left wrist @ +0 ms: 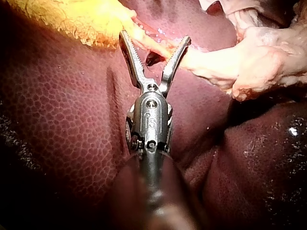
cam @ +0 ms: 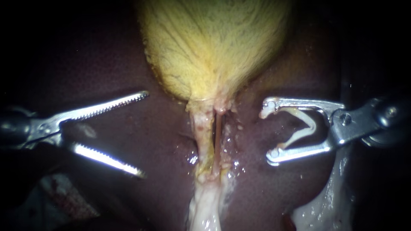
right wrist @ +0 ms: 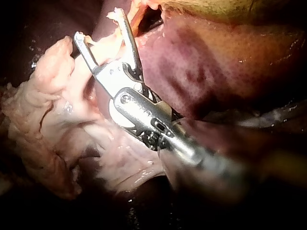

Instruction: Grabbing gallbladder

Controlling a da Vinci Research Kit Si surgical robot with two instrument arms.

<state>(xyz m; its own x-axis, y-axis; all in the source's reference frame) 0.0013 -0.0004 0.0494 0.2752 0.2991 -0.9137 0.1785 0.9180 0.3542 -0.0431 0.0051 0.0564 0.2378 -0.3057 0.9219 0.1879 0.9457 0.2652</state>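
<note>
The yellow gallbladder (cam: 214, 47) fills the upper middle of the endoscope view and narrows downward into a pale tube (cam: 203, 132) with a thin reddish tube (cam: 218, 137) beside it. My left instrument (cam: 143, 133) lies left of these tubes, apart from them, with its toothed jaws wide open and empty. In the left wrist view its jaws (left wrist: 154, 37) point at the pale strand just below the gallbladder (left wrist: 72, 19). My right instrument (cam: 267, 132) lies right of the tubes, and its spread jaws hold a white V-shaped clip (cam: 306, 128). The right wrist view shows the same jaws (right wrist: 97, 24).
Dark red liver (cam: 128, 64) surrounds the gallbladder and the tubes. Whitish fatty tissue (cam: 205, 209) hangs below the tubes, and more of this fatty tissue (cam: 329, 201) lies at the lower right. A lump of the same fatty tissue (right wrist: 43, 120) sits beside my right instrument.
</note>
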